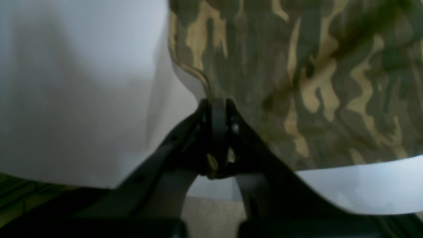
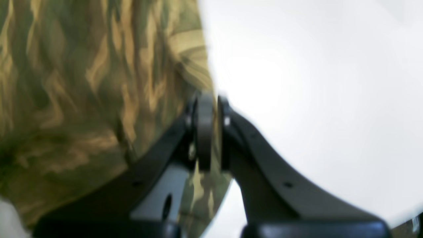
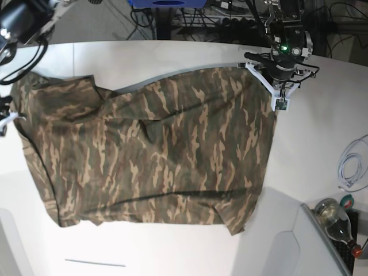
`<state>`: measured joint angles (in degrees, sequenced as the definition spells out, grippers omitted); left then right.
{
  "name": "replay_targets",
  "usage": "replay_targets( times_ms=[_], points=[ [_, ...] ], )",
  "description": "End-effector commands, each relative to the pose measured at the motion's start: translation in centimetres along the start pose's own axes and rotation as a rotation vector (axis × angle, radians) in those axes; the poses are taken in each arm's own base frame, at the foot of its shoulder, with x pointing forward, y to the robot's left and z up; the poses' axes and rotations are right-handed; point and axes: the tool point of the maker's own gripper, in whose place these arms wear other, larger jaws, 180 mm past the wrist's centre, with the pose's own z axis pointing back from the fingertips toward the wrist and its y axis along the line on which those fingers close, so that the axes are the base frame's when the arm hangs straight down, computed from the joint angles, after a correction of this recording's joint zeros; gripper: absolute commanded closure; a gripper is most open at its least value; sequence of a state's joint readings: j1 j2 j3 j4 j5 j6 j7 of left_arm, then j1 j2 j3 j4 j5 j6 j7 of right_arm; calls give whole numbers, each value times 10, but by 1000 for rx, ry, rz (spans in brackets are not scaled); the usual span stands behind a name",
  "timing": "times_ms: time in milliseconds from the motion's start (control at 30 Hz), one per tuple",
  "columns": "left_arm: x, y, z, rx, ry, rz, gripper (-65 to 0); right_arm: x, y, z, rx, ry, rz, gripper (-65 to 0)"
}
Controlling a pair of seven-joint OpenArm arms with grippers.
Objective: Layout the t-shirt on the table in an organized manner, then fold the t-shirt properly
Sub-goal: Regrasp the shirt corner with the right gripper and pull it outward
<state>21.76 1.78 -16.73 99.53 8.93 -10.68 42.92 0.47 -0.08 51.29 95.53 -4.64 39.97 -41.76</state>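
On the table (image 3: 322,126), spread camouflage t-shirt (image 3: 155,155); at one far corner, left gripper (image 1: 218,109), clamped tight on a pinch of hem; right gripper slightly open above the table, holding nothing

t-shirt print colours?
The t-shirt is camouflage: olive green, dark brown and tan. Clearest in the base view.

camouflage t-shirt (image 3: 155,155) spread on white table (image 3: 322,144)

no legible text, labels or numbers anywhere
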Motion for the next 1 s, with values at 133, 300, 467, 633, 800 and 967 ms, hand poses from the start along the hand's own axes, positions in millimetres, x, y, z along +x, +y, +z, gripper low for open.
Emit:
replay_targets(
  times_ms=[133, 300, 467, 633, 800, 967],
  points=[
    [13, 5, 2, 17, -42, 1, 0, -45, 32, 56, 72, 86, -126, -312],
    [17, 15, 1, 32, -48, -23, 0, -81, 75, 62, 342, 84, -319, -414],
    [23, 20, 0, 44, -59, -21, 0, -119, 105, 37, 447, 196, -454, -452],
    [27, 24, 0, 52, -67, -29, 0, -135, 121, 18, 477, 242, -517, -453],
    [28, 24, 0, 52, -69, -28, 0, -136, 132, 9, 503, 254, -542, -453],
    [28, 24, 0, 51, -69, -29, 0, -123, 155, 5, 576, 259, -459, -450]
  ],
)
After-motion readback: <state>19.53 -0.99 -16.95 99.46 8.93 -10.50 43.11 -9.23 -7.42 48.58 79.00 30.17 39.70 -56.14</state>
